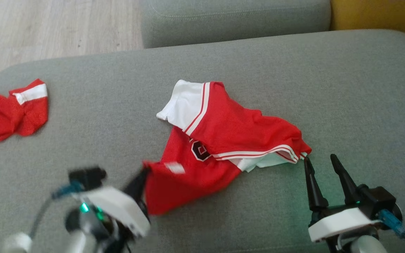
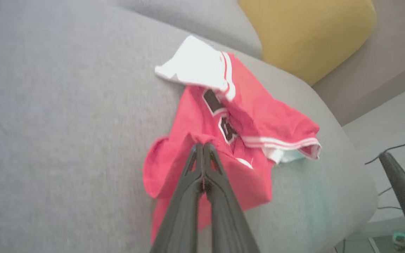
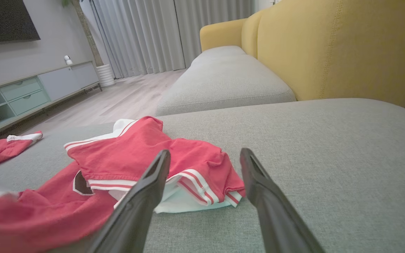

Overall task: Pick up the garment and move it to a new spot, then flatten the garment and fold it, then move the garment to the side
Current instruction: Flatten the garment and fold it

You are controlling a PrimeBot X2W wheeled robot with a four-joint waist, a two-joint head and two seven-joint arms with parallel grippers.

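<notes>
Cloth of a light, mesh-like red with white trim, the garment (image 1: 230, 137) lies crumpled near the middle of the grey sofa cushion (image 1: 346, 88) in the head view. It is doubled over itself, and its long axis slants from the lower-left corner at the left gripper (image 1: 138, 184) to the striped hem (image 1: 287, 151) just beside the right gripper (image 1: 320, 160). A white panel (image 1: 179, 103) juts toward the top, and a second red cloth (image 1: 9, 112) lies well apart at the cushion's left edge. In the left wrist view, the left gripper (image 2: 203, 147) has its fingers pressed together on a raised fold of the garment's near red edge, with the rest trailing away toward the white panel. In the right wrist view, the right gripper (image 3: 205, 154) is spread wide and holds nothing; the striped hem lies just ahead of it, though contact cannot be told. The fabric looks limp and light, likely a little slick, so a single pinch would probably drag it in a bunch. The doubled trim at hems and corners seems the firmest hold, and the striped corner looks a fair second one.
</notes>
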